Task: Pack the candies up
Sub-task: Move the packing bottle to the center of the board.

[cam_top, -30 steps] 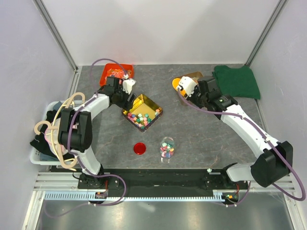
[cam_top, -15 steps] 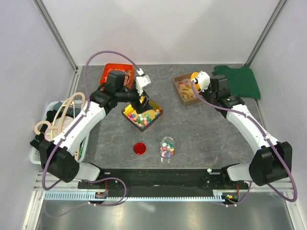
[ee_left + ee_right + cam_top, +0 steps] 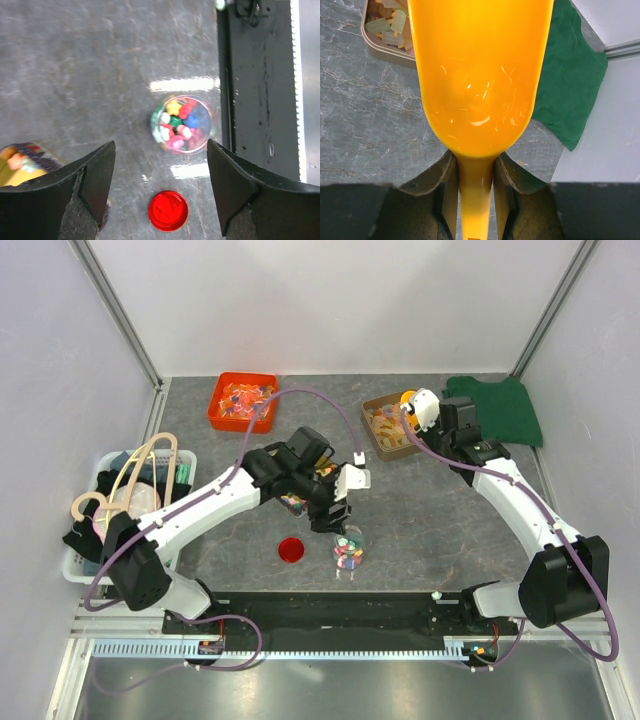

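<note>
The candies fill a clear jar [image 3: 182,124] standing near the table's front edge [image 3: 348,552]. More candies lie in a gold tray [image 3: 15,167], which my left arm mostly hides in the top view. My left gripper [image 3: 161,150] hangs open above the table with nothing between its fingers. It is just behind the jar in the top view [image 3: 333,517], and the jar's red lid [image 3: 168,210] lies flat below it. My right gripper [image 3: 476,167] is shut on the handle of an empty orange scoop [image 3: 480,75], held beside the brown tray [image 3: 385,427].
An orange-red tray [image 3: 243,400] of wrapped sweets sits at the back left. A green cloth [image 3: 497,408] lies at the back right. A white basket [image 3: 85,565] of odds and ends stands at the left edge. The black arm-base rail [image 3: 257,90] runs close to the jar.
My left arm has swung from the back left, past the gold tray, to above the jar and lid. My right arm drew the scoop off the brown tray, then held still.
</note>
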`<state>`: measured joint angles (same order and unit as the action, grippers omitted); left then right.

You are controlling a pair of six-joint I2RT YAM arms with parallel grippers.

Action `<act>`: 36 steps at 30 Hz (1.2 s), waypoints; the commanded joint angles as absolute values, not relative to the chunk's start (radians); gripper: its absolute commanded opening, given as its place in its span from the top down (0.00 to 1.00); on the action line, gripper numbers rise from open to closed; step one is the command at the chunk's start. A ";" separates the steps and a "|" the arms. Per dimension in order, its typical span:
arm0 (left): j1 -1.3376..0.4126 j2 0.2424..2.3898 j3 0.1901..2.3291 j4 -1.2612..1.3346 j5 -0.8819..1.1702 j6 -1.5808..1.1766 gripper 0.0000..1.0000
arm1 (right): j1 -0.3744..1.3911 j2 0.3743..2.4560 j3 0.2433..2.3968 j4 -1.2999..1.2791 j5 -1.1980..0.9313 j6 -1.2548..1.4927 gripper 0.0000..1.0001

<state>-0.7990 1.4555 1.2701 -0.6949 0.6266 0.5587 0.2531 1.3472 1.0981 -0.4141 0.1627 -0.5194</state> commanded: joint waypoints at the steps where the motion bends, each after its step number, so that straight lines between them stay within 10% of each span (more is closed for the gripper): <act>1: -0.850 1.496 1.272 -0.698 0.534 0.592 0.23 | 0.249 1.321 1.092 -0.383 0.161 -0.503 1.00; 36: -0.943 1.634 1.279 -0.562 0.267 0.548 0.98 | 0.247 1.312 1.086 -0.393 0.130 -0.509 1.00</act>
<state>-0.9360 1.6112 1.2526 -0.6167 0.3332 0.5571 0.2512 1.3403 1.0866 -0.4191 0.1432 -0.5198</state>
